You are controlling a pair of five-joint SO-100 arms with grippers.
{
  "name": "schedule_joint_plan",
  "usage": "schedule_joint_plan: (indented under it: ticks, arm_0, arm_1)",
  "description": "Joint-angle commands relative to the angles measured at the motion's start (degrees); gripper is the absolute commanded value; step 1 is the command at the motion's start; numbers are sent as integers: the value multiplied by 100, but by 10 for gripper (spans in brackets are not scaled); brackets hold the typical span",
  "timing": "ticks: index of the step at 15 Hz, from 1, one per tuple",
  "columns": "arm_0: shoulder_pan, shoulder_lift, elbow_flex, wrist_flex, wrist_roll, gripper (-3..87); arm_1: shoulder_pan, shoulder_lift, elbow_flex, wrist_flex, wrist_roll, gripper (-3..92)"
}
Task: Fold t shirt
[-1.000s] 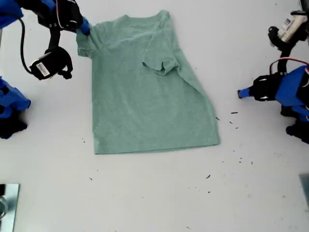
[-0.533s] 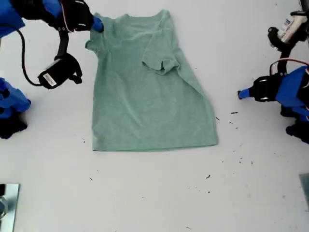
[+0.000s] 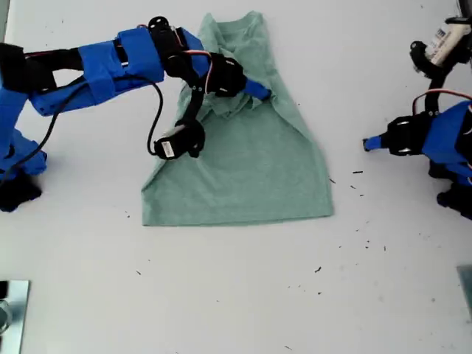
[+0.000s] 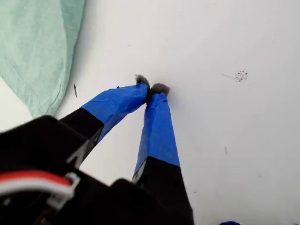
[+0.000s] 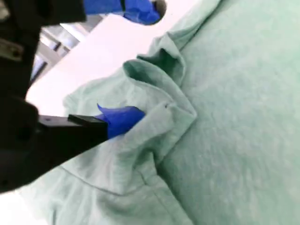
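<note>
The pale mint-green t shirt (image 3: 243,169) lies on the white table (image 3: 236,295), neck toward the exterior view's top. Both of its sides are folded in toward the middle. My second gripper (image 3: 262,94) reaches across the shirt from the exterior view's left. It is opening to let go of a bunched fold of the sleeve cloth, which wraps over a blue fingertip (image 5: 123,118) in the second wrist view, where the t shirt (image 5: 234,117) fills most of the picture. My first gripper (image 3: 366,142) rests shut on bare table at the exterior view's right, apart from the shirt. In the first wrist view my first gripper (image 4: 151,89) holds nothing, with the t shirt's corner (image 4: 33,42) off to one side.
Small dark specks (image 3: 358,172) dot the table near the shirt's lower corner at the exterior view's right. A metal object (image 3: 11,310) sits at the exterior view's lower left corner. The second arm's wrist camera (image 3: 175,141) hangs on its cable over the shirt.
My second gripper has swept from the exterior view's upper left across to the shirt's middle, dragging the sleeve and side over the body. The first arm has not moved.
</note>
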Motion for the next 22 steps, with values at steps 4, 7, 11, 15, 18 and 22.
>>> schedule_joint_plan:
  ticks: [4,7,11,15,18,22]
  arm_0:
    - [-747,5309,1942,1758,-88,177]
    - [-141,8367,7286,-149,-1107,-2]
    - [1907,10802,12331,-2101,-4131,-3]
    - [1951,12252,12735,-1274,-3894,-3]
    - [2092,15003,13351,-264,-3841,-3]
    - [1907,14616,13333,-396,-3841,-3]
  arm_1:
    - [-35,79,185,35,35,24]
    - [-26,79,185,35,35,24]
    - [-26,88,193,44,62,24]
    - [-571,-272,-545,-18,334,35]
    - [-589,-3006,-3999,949,-299,199]
    - [-1433,-5748,-5959,932,-589,322]
